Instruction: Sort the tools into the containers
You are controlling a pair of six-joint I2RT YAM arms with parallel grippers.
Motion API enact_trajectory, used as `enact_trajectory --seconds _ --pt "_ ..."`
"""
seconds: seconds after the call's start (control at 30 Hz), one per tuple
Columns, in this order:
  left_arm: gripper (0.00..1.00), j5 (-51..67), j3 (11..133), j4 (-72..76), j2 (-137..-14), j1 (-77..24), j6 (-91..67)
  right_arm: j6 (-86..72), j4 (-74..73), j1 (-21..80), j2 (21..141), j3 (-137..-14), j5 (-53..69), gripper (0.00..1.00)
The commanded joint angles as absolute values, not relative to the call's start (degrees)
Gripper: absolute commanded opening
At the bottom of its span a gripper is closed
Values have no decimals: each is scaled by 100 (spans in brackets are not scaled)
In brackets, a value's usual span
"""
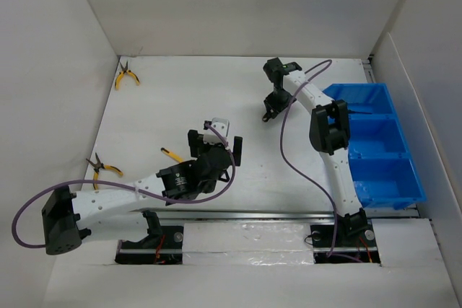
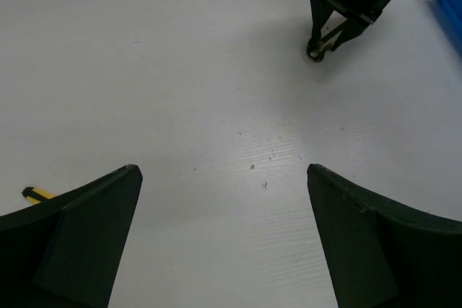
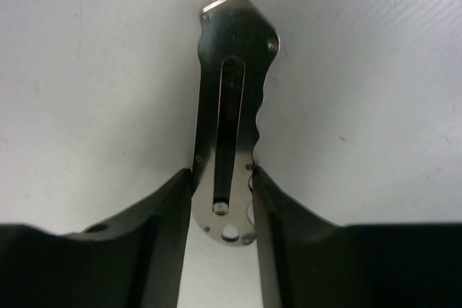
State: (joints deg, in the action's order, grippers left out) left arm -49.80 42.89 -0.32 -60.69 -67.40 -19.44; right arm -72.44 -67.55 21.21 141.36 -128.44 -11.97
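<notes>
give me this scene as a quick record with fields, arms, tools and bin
left gripper: open, empty, over the table
right gripper: shut on utility knife, mid-table, left of the bin
bin: blue, right side of table, three compartments, a dark tool in the far one
far-left pliers: yellow handles, far left corner
near-left pliers: yellow handles, near left edge
screwdriver: yellow handle, on table beside left arm

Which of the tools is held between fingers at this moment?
The grey utility knife, clamped in the right gripper. The far pliers, the near pliers and the yellow screwdriver lie free on the table.
</notes>
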Motion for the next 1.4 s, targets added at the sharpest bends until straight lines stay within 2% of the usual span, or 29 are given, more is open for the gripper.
enact_trajectory --seconds 0.0,0.03,0.07,0.23,0.37,0.5,0.87,1.1,1.23,1.37 --pt "99 -5124 4456 18 -5862 -6732 -2013 -7374 -6864 2197 14458 -12859 -1178 33" --pt "99 -5124 4456 -113 -5854 -6732 -2013 -7357 -6812 2197 14467 -12841 -1143 21" --pt "99 -5124 4456 -114 -5836 -6732 -2013 -7330 -6742 2197 14458 -12789 -1108 0" --pt "99 -5124 4447 -97 -5862 -6732 -2013 -7163 -6267 2197 14160 -12209 -1019 0" --pt "99 -5159 4447 -88 -5915 -6732 -2013 -7216 -6170 2197 13371 -11595 -1853 0" --pt "99 -5133 4473 -62 -6003 -6732 -2013 -7233 -5513 2110 11538 -10216 -2232 0" --pt "99 -5230 4518 -132 -6091 -6732 -2083 -6882 -4659 697 8432 -7640 -1978 0" --pt "99 -5221 4403 -44 -5898 -6732 -2057 -6373 -4175 -929 7569 -6329 -1214 0" --pt "99 -5221 4403 -35 -5906 -6732 -2048 -6232 -3737 -1265 7330 -5837 -1143 0" --pt "99 -5238 4412 -44 -5976 -6732 -2048 -6091 -3727 -1520 7637 -5774 -932 0"
